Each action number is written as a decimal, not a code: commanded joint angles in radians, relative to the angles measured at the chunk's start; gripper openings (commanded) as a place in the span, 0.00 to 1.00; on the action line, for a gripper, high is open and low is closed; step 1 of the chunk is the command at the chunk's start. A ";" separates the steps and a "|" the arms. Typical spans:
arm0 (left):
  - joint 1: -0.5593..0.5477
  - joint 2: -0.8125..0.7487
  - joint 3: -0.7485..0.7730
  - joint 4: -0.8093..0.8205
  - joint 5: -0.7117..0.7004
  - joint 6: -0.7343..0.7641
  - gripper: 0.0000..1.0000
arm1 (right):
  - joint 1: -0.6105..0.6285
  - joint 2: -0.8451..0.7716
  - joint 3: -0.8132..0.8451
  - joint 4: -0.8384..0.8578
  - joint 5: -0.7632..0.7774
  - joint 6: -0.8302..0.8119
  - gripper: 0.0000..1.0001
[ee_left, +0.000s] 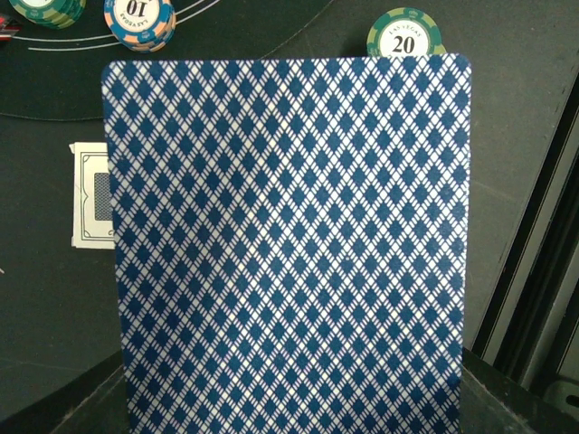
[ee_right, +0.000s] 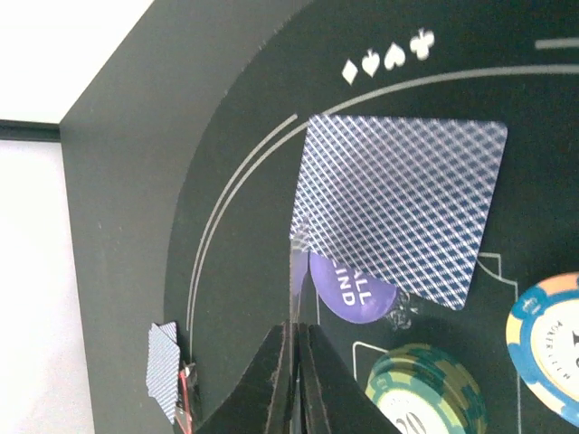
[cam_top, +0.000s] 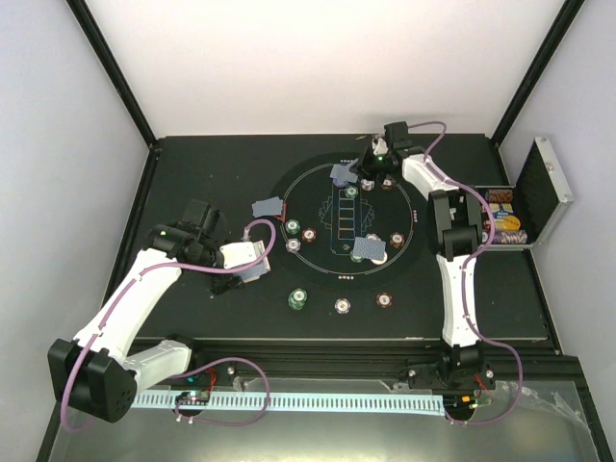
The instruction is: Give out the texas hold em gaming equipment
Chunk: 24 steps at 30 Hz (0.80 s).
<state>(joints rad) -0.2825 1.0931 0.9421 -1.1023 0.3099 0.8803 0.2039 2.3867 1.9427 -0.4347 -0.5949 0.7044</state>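
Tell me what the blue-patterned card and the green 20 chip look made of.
The card: likely plastic-coated paper, thin, flat, printed blue diamond lattice. The green 20 chip: probably moulded plastic or clay composite, matte, striped rim, printed centre label.

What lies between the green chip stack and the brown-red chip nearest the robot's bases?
A white chip lies there, touching neither; the top view shows it.

Place: a robot test cell in a lab.
Walls: plain white panels [cam_top: 318, 67] shut me in on 3 sides, held by black frame posts [cam_top: 114, 72].
Mounting: my left arm [cam_top: 135, 294] and right arm [cam_top: 454, 289] are bolted to a dark rail [cam_top: 337, 351] at the black table's [cam_top: 192, 173] near edge.
Wiring: a slotted white cable duct [cam_top: 327, 400], loose purple cables [cam_top: 245, 371].
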 commanded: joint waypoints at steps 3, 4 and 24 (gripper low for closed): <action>0.003 0.003 0.044 -0.005 -0.012 -0.006 0.02 | -0.011 0.051 0.121 -0.052 0.014 0.000 0.09; 0.002 0.003 0.046 -0.007 -0.012 -0.006 0.02 | -0.012 0.059 0.130 -0.053 0.014 0.002 0.11; 0.002 -0.030 0.034 -0.018 -0.011 -0.006 0.02 | 0.001 -0.416 -0.322 -0.030 0.168 -0.056 0.56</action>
<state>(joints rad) -0.2825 1.0916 0.9459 -1.1069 0.2989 0.8803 0.1947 2.1941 1.7885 -0.5808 -0.4149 0.6296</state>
